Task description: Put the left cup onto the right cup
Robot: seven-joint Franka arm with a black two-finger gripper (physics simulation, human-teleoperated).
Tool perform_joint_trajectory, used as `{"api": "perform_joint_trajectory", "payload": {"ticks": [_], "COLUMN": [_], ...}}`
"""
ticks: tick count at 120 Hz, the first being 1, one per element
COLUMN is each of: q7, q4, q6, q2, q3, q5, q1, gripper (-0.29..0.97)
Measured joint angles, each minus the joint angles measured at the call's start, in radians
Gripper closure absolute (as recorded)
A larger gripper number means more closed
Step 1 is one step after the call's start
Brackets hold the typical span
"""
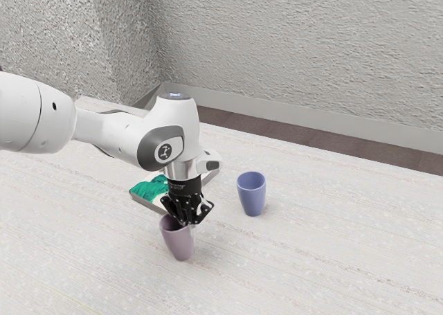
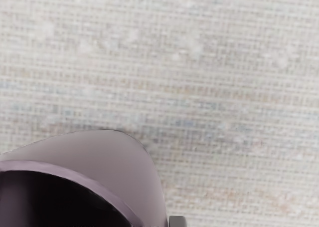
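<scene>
Rough grey plaster walls (image 1: 311, 38) meet in a corner near 11 o'clock. At their foot a pale baseboard (image 1: 332, 118) slants down toward 3 o'clock, with a strip of dark brown floor (image 1: 346, 143) just below it. The whitish, finely grained tabletop (image 1: 332, 259) spreads from centre to 6 o'clock, evenly lit.

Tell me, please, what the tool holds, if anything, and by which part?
The tool holds the mauve cup by the rim.

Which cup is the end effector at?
The mauve cup, right under the end effector; the bluish cup stands apart, toward the exterior view's right.
</scene>
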Motion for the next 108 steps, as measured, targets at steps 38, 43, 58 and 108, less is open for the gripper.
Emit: {"api": "perform_joint_trajectory", "payload": {"ticks": [38, 43, 58, 108], "q7": [-0.012, -0.014, -0.018, -0.026], "q4": [0.007, 0.016, 0.06, 0.244], "q6": [-0.009, -0.011, -0.033, -0.143], "q2": [-0.012, -0.013, -0.013, 0.012], "q3": [0.006, 0.007, 0.008, 0.016], "q5": [0.015, 0.02, 0.039, 0.141], "q1": [-0.01, -0.012, -0.02, -0.06], "gripper": [0.78, 0.78, 0.78, 0.78]}}
